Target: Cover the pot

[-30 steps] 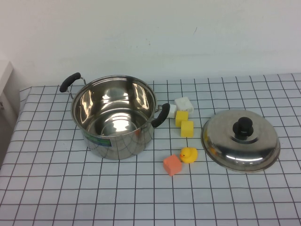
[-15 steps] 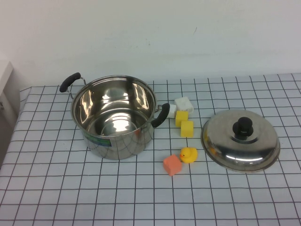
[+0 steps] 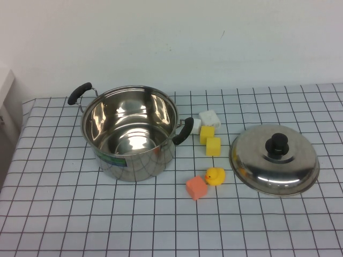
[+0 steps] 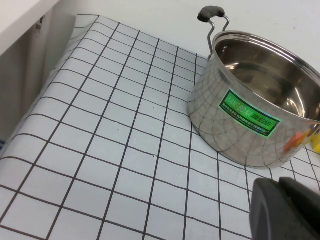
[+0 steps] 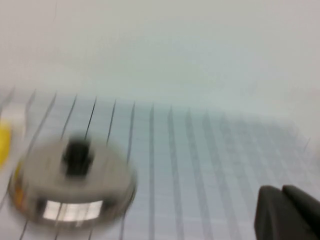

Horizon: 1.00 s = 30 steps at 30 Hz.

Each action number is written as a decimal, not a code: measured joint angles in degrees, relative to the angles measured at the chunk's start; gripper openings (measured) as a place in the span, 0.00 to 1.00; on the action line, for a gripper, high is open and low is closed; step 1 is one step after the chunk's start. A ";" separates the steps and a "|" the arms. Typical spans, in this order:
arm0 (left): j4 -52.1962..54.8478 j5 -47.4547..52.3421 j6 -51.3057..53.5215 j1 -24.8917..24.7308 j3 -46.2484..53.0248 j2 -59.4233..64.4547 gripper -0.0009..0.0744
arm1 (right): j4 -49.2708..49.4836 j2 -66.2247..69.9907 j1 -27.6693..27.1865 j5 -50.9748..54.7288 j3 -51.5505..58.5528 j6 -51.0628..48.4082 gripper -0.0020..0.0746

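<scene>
The shiny steel pot (image 3: 128, 134) stands open and empty at the left middle of the checked table, with black side handles and a green label. It also shows in the left wrist view (image 4: 250, 120). The domed steel lid (image 3: 274, 160) with its black knob (image 3: 277, 144) lies flat on the table to the right of the pot. The lid shows blurred in the right wrist view (image 5: 75, 190). Neither arm shows in the high view. My left gripper (image 4: 282, 210) is shut and empty, short of the pot. My right gripper (image 5: 285, 212) is shut and empty, apart from the lid.
Between pot and lid lie two white blocks (image 3: 209, 118), two yellow blocks (image 3: 213, 146), a yellow duck (image 3: 215, 175) and an orange block (image 3: 196, 187). The table's left edge (image 3: 16, 139) drops off beside the pot. A white wall stands behind.
</scene>
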 joint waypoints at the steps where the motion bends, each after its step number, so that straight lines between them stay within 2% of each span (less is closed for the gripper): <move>1: 0.00 0.00 0.00 0.00 0.00 0.00 0.01 | -0.96 0.00 0.00 0.03 -3.29 0.00 0.02; 6: 0.00 0.00 0.00 0.00 0.00 0.00 0.01 | -4.41 1.66 0.00 1.35 -19.42 0.00 0.02; 10: 0.00 0.00 0.00 0.00 0.00 0.00 0.01 | -4.81 5.92 0.00 1.49 -26.74 0.00 0.02; 23: 0.00 0.00 0.00 0.00 0.00 0.00 0.01 | -2.64 13.58 0.00 1.13 -26.33 0.00 0.02; 30: 0.00 0.00 0.24 0.00 0.00 0.00 0.01 | -0.90 13.58 0.00 -4.11 -26.25 0.22 0.02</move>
